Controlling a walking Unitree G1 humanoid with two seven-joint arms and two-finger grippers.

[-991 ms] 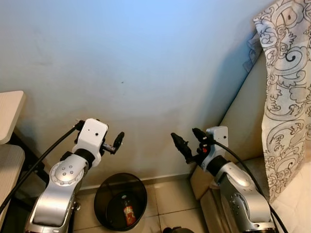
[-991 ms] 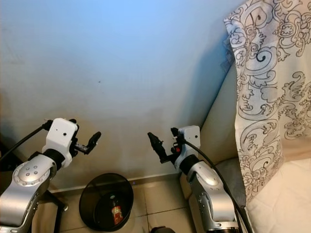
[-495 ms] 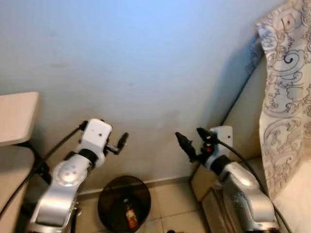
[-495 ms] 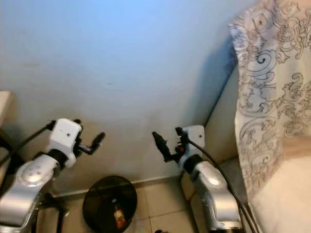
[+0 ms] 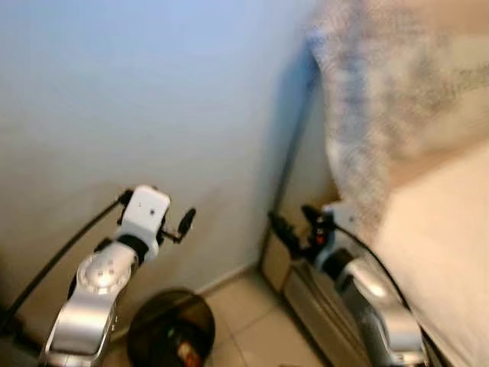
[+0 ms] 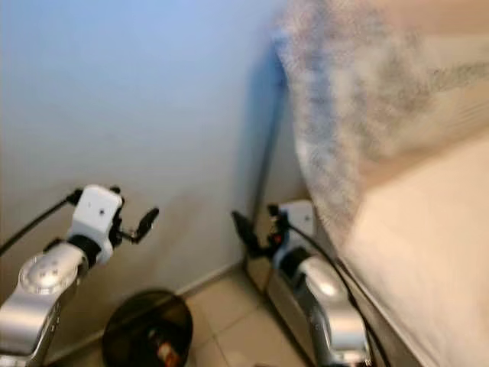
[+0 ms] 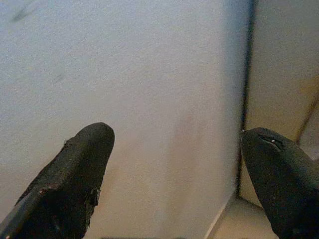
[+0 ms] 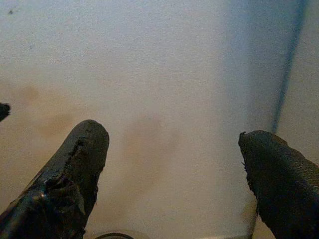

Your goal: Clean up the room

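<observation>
Both silver arms are raised in front of a plain pale blue-white wall [image 5: 137,99], and the head views are blurred. The left gripper [image 7: 174,164] is held up close to the wall with its two long black fingers [image 7: 75,174] spread wide apart and nothing between them. The right gripper [image 8: 174,164] is likewise spread wide and empty — it points at the same wall, near the corner where the wall meets the beige upholstered side of a bed [image 5: 306,168].

On the beige tiled floor [image 5: 252,321], against the foot of the wall and below the left arm, stands a round black plastic waste bin [image 5: 170,329]. Inside it lies a small bottle with a red label [image 5: 183,353], too blurred to read further.

On the robot's right, a white cloth with a grey swirl pattern [image 5: 367,115] hangs over the top edge of the bed side, above the right arm. A cream-coloured bed surface [image 5: 443,229] spreads out beyond it toward the right edge of the view. A black cable [image 5: 69,245] runs down from the left wrist.
</observation>
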